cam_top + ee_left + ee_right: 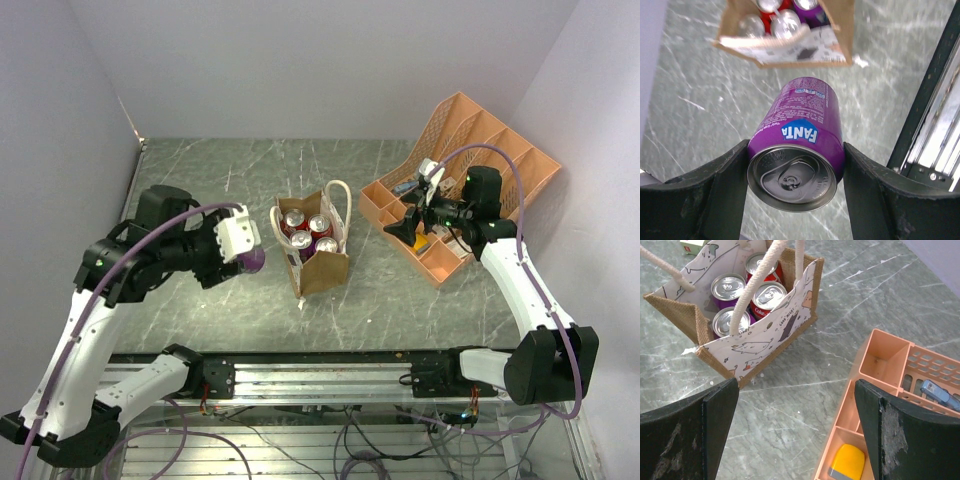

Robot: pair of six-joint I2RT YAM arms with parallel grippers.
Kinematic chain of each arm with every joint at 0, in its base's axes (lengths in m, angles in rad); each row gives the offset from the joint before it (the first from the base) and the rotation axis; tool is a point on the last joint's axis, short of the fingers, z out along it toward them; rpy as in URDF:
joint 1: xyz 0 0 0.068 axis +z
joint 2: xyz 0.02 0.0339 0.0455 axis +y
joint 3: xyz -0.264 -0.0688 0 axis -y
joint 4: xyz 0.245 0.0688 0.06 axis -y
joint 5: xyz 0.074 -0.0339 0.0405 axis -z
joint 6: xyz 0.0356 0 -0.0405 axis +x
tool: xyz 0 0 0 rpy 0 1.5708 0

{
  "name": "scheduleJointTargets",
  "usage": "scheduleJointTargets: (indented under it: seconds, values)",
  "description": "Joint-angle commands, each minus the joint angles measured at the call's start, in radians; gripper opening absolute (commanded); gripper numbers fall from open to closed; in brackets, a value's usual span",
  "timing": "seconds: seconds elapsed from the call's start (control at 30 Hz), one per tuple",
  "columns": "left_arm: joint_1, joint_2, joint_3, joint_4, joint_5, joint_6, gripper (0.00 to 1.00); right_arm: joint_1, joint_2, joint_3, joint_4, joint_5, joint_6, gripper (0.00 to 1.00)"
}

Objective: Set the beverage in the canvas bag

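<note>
**Fanta can in the left gripper, outside the bag**

Nearest the bases: left gripper [795, 172], fingers pinching a purple Fanta can [802, 112] by its sides, pull-tab end toward the wrist camera, base toward the bag. Can outside the bag, just to its left in the top view, not touching it. At mid-table: canvas bag [325, 272], upright on the grey marbled table [200, 180], mouth open, cream handles [665, 267] standing up, four can tops [727, 286] visible inside, two by two. Further right and back: right gripper [796, 390], fingers spread wide with nothing between them, hanging over the left end of the orange organizer [500, 150]. In the organizer's compartments: a yellow item [847, 462] and a blue one [935, 390].
</note>
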Motion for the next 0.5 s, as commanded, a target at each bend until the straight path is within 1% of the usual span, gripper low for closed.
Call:
scheduleJointTargets:
  seconds: [0.0, 0.2, 0.33, 0.47]
  values:
    - [0.007, 0.036, 0.14, 0.177, 0.107, -0.144, 0.07, -0.002, 0.003, 0.001, -0.002, -0.005, -0.017, 1.0]
    - [0.007, 0.159, 0.27, 0.346, 0.173, -0.264, 0.07, -0.001, 0.008, -0.001, -0.012, -0.016, -0.034, 1.0]
    - [0.006, 0.276, 0.347, 0.397, 0.195, -0.311, 0.07, -0.002, 0.012, 0.0, -0.024, -0.015, -0.054, 1.0]
    - [-0.014, 0.371, 0.394, 0.407, 0.164, -0.3, 0.07, -0.002, 0.015, 0.004, -0.031, -0.013, -0.06, 1.0]
